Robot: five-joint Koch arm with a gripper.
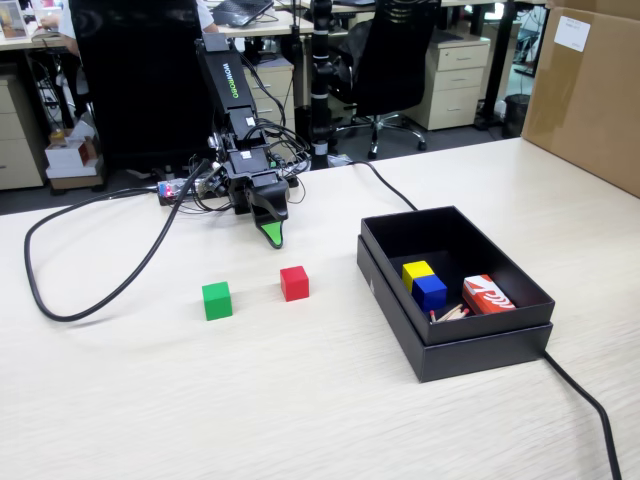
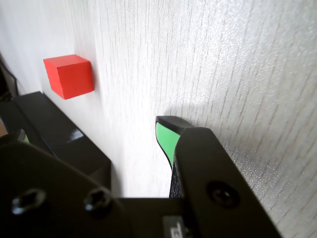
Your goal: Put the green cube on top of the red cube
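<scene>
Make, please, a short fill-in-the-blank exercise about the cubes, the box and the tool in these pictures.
1. In the fixed view, the green cube lies to the ____ of the red cube.
2. The tool holds ____.
3. Inside the black box, the yellow cube touches the ____ cube.

Missing words: left; nothing; blue

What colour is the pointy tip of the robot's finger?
Bright green, on a black finger; the wrist view shows it best.

green cube (image 1: 217, 300): small, bright green, matte; sits flat on the table, left of the red cube in the fixed view, apart from it.
red cube (image 1: 294, 283): same size, red, matte; flat on the table, nothing on top.
</scene>
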